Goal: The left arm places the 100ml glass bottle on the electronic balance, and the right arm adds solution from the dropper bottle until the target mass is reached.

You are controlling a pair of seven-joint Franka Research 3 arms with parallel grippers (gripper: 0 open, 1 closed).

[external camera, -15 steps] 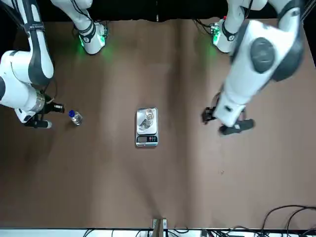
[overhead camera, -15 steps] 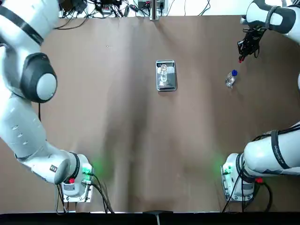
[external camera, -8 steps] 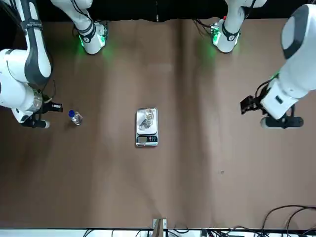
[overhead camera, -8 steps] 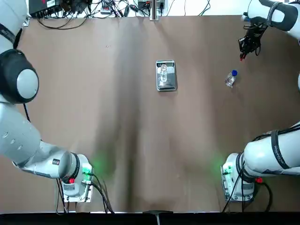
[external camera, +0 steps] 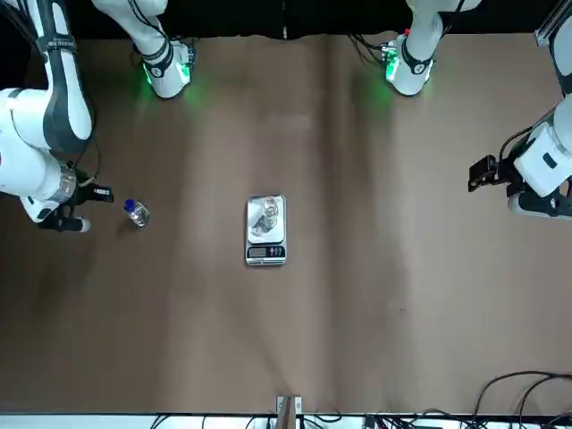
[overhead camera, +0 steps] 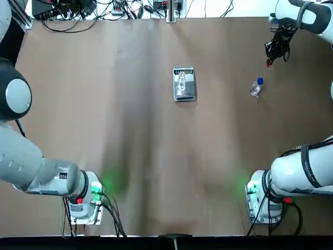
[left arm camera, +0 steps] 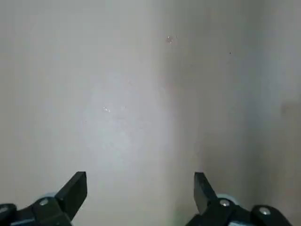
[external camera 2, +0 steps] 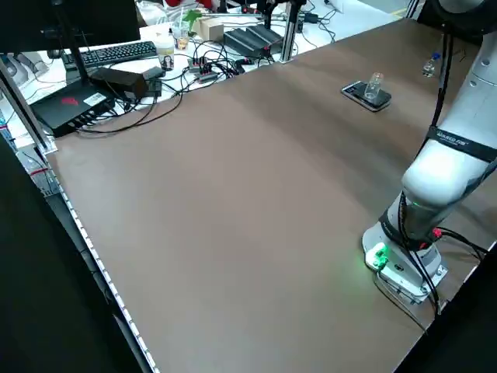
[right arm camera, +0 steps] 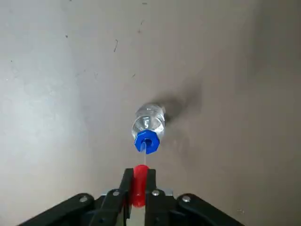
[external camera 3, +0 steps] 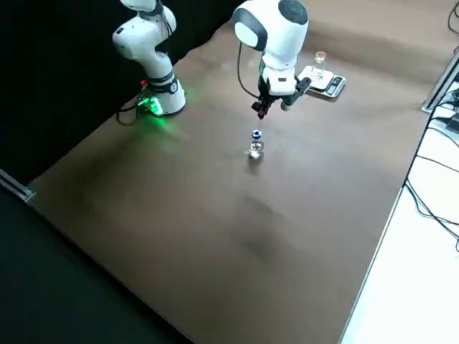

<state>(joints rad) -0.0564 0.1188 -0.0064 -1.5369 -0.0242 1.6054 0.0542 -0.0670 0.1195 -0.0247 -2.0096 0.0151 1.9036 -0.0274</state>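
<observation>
Out I swing, my left gripper (left arm camera: 141, 188) drawn farther toward the table's left side than a moment ago, fingers spread, nothing between them! The glass bottle (overhead camera: 181, 82) stands on the balance (overhead camera: 184, 96). And over on the right, my right gripper (right arm camera: 139, 174) pinches the red dropper bulb (right arm camera: 139, 186), tip above the blue-collared bottle (right arm camera: 148, 123)!

1 black keyboard (external camera 2: 116, 53) lies beside 1 monitor (external camera 2: 74, 27) behind the tabletop (external camera 2: 233, 210).
</observation>
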